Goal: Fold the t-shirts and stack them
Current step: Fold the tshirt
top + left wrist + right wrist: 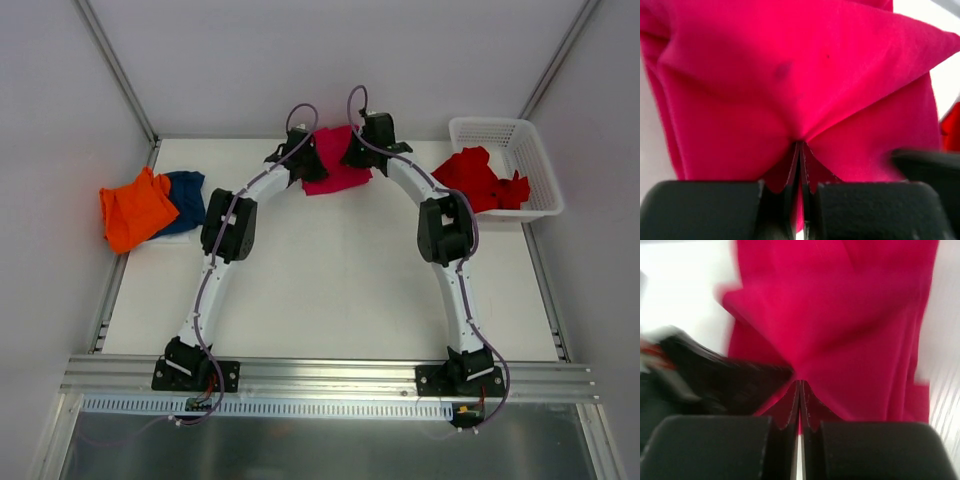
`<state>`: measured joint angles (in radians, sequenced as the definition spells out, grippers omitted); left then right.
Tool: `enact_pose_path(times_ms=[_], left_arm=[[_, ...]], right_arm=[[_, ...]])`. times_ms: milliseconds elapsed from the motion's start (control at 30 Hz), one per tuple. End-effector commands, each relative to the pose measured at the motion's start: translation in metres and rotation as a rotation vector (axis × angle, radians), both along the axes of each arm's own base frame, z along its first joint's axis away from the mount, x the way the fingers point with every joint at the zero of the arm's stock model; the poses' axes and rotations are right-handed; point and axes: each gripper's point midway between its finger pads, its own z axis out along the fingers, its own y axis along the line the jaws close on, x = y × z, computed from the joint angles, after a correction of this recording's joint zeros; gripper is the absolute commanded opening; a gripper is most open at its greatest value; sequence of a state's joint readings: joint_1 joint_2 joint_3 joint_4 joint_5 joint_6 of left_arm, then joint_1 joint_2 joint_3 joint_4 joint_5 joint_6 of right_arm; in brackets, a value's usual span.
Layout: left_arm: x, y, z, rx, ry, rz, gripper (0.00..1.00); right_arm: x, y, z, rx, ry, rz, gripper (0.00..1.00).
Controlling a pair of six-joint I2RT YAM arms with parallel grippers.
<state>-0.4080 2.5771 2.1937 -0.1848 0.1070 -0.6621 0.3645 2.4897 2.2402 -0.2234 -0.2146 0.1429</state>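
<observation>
A magenta t-shirt [335, 165] hangs bunched between both grippers at the far middle of the table. My left gripper [308, 162] is shut on its left part; in the left wrist view the cloth [790, 75] fans out from the pinched jaws [800, 145]. My right gripper [356, 148] is shut on its right part; the right wrist view shows the cloth [840, 325] pulled into the closed jaws [800, 382]. An orange t-shirt [135, 207] lies on a blue t-shirt [188, 198] at the left. A red t-shirt [478, 180] spills from the basket.
A white plastic basket [530, 160] stands at the far right edge. The shirt pile sits by the left wall. Metal frame posts rise at both far corners. The arm bases are bolted to the rail [330, 375] at the near edge.
</observation>
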Motion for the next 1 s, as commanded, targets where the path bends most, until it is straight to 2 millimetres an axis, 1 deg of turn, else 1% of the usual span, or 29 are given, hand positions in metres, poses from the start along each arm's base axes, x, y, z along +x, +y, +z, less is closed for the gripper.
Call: enact_pose_path(times_ms=[0,33,100,133,167,267,300,333,367,400,433,467,500,533,567,600,633,667,700,733,767,800,833,867,900,933,967], left_arm=[[-0.034,-0.001,-0.011,-0.043,0.154,-0.003,0.0],[-0.043,0.003,-0.019,-0.036,0.188,0.005,0.0],[-0.052,0.005,-0.026,-0.024,0.219,0.006,0.0],[-0.059,0.008,-0.032,-0.016,0.247,0.005,0.0],[-0.062,0.009,-0.035,-0.009,0.255,0.003,0.0],[-0.081,0.013,-0.047,0.022,0.298,-0.008,0.0],[-0.088,0.013,-0.05,0.028,0.312,-0.015,0.0],[-0.099,0.015,-0.051,0.047,0.322,-0.023,0.0],[-0.105,0.017,-0.052,0.072,0.322,-0.017,0.0],[-0.113,0.017,-0.053,0.091,0.327,-0.021,0.0],[-0.129,0.016,-0.054,0.116,0.335,-0.039,0.0],[-0.137,0.014,-0.053,0.126,0.338,-0.047,0.0],[-0.154,0.017,-0.063,0.151,0.372,-0.054,0.0],[-0.166,0.011,-0.055,0.159,0.362,-0.071,0.0],[-0.175,0.01,-0.055,0.172,0.366,-0.072,0.0],[-0.189,0.016,-0.056,0.205,0.368,-0.063,0.0],[-0.204,0.011,-0.056,0.225,0.368,-0.08,0.0],[-0.213,0.011,-0.056,0.241,0.366,-0.083,0.0],[-0.228,0.019,-0.056,0.272,0.364,-0.067,0.0],[-0.242,0.012,-0.056,0.282,0.357,-0.087,0.0],[-0.259,0.02,-0.057,0.3,0.363,-0.086,0.0],[-0.268,0.021,-0.057,0.304,0.363,-0.083,0.0],[-0.281,0.016,-0.057,0.307,0.352,-0.099,0.0],[-0.296,0.027,-0.059,0.326,0.358,-0.08,0.0],[-0.305,0.03,-0.06,0.338,0.357,-0.077,0.0],[-0.318,0.028,-0.062,0.347,0.347,-0.091,0.0],[-0.334,0.038,-0.065,0.359,0.36,-0.078,0.0]], right_arm=[[-0.04,-0.004,-0.03,-0.01,0.203,-0.023,0.0],[-0.052,-0.006,-0.039,-0.04,0.255,-0.025,0.0],[-0.067,-0.004,-0.052,-0.077,0.317,-0.014,0.0],[-0.079,-0.007,-0.061,-0.106,0.363,-0.01,0.01],[-0.085,-0.007,-0.065,-0.118,0.384,-0.004,0.0],[-0.108,-0.007,-0.079,-0.161,0.446,0.015,0.0],[-0.124,-0.008,-0.086,-0.179,0.48,0.022,0.0],[-0.13,-0.011,-0.09,-0.197,0.486,0.015,0.0],[-0.139,-0.009,-0.091,-0.211,0.486,0.023,0.01],[-0.159,-0.015,-0.095,-0.237,0.509,0.024,0.01],[-0.164,-0.018,-0.096,-0.261,0.496,0.008,0.01],[-0.175,-0.017,-0.096,-0.276,0.496,0.014,0.0],[-0.183,-0.017,-0.082,-0.272,0.474,0.005,0.0],[-0.201,-0.028,-0.096,-0.31,0.498,-0.012,0.0],[-0.215,-0.025,-0.096,-0.326,0.495,-0.002,0.0],[-0.221,-0.03,-0.096,-0.346,0.482,-0.029,0.01],[-0.241,-0.042,-0.097,-0.374,0.493,-0.044,0.01],[-0.253,-0.042,-0.096,-0.396,0.481,-0.041,0.01],[-0.26,-0.044,-0.097,-0.401,0.47,-0.058,0.0],[-0.283,-0.051,-0.1,-0.413,0.483,-0.053,0.01],[-0.292,-0.053,-0.102,-0.406,0.486,-0.056,0.0],[-0.297,-0.049,-0.102,-0.372,0.474,-0.065,0.01],[-0.318,-0.058,-0.108,-0.38,0.492,-0.061,0.0],[-0.322,-0.059,-0.108,-0.37,0.479,-0.08,0.01],[-0.33,-0.061,-0.109,-0.372,0.475,-0.084,0.01],[-0.348,-0.068,-0.112,-0.388,0.477,-0.081,0.01],[-0.352,-0.071,-0.112,-0.396,0.46,-0.093,0.01]])
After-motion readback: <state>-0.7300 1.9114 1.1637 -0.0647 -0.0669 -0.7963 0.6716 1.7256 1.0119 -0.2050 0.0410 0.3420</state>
